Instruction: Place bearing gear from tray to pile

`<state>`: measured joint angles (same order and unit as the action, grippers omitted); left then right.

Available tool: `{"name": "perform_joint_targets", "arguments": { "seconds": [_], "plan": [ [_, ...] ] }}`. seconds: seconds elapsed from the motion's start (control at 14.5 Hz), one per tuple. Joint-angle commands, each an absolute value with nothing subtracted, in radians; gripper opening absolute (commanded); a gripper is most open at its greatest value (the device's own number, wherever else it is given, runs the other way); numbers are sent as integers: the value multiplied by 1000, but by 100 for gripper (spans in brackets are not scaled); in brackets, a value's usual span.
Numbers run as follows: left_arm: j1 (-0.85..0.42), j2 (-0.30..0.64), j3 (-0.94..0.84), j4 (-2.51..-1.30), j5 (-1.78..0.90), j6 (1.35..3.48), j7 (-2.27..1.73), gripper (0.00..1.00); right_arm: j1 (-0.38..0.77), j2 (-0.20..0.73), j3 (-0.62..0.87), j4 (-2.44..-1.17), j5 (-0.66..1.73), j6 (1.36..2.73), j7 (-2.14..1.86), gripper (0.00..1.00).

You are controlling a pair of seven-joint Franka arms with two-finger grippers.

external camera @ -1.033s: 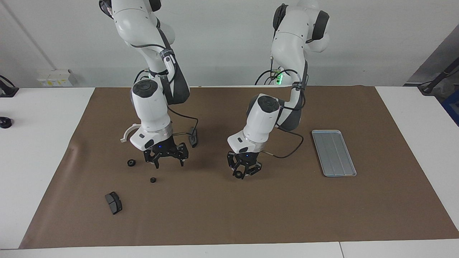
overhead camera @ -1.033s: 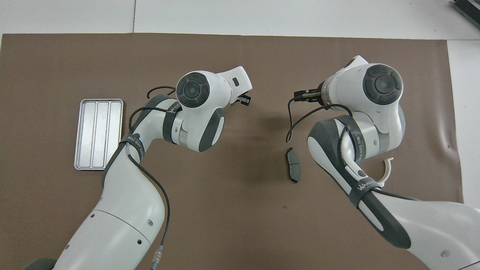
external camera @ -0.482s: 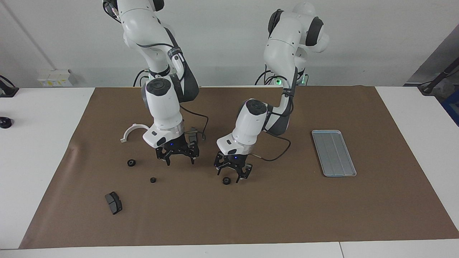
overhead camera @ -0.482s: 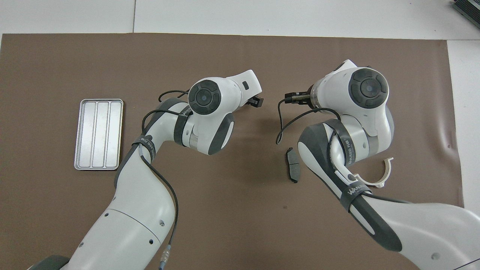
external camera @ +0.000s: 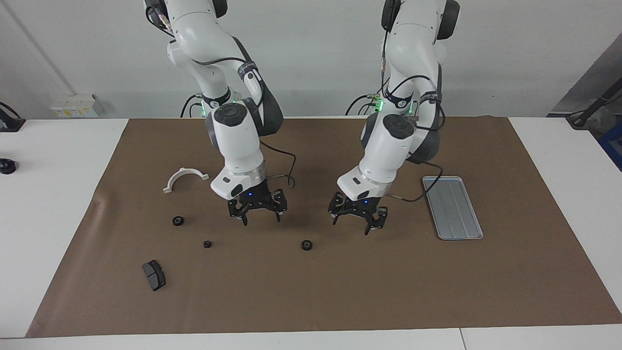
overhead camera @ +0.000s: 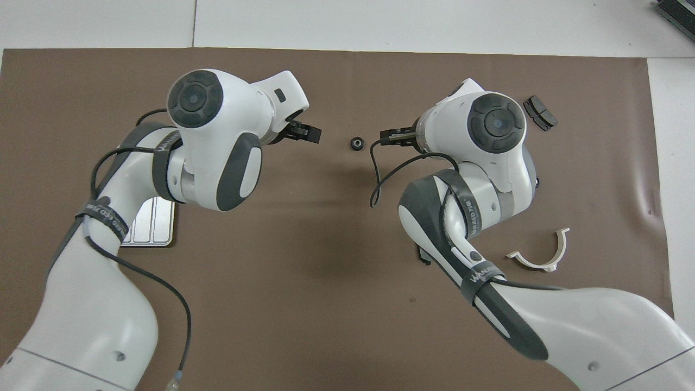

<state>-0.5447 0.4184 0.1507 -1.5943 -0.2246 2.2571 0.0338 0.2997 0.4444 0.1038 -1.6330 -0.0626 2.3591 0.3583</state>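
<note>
The left tool (external camera: 358, 219) has released the bearing gear (external camera: 306, 245) and risen, jaws open and empty, over the mat between gear and tray (external camera: 452, 207). The gear lies on the mat, well apart from the tray, nearer the pile's white bracket (external camera: 185, 178). The right tool (external camera: 258, 212) moves toward the gear, open. Placement appears complete.

- The tray (external camera: 452, 207) lies on the mat (external camera: 340, 291) of the worktop, at the left arm's end, at 3 o'clock in the facing view.
- One bearing gear (external camera: 306, 245) rests on the mat near the centre, between the two pincers and farther from the robots.
- Two small gears (external camera: 178, 221) and (external camera: 207, 244) lie toward the right arm's end, at 9 o'clock from the centre gear.
- The bracket (external camera: 184, 178) lies nearer to the robots than those gears.
- One brake pad (external camera: 154, 274) lies farthest from the robots, at 7 o'clock.
</note>
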Motion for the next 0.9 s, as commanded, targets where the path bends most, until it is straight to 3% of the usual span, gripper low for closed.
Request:
{"name": "perform_joint_targets", "arguments": {
  "seconds": [0.0,0.21,0.62,0.83],
  "plan": [
    [-490,249,173,-1707,-155,2113,83,100,357,638,103,-1418,-102,2347,420,100],
    [-388,145,173,-1704,-135,1932,115,100,397,736,103,-1335,-172,2373,451,100],
    [-258,12,175,-1695,-51,1755,160,100,428,794,98,-1339,-259,2436,456,100],
    [-178,0,175,-1629,-49,1656,160,100,431,793,100,-1339,-273,2425,457,99]
  ]
}}
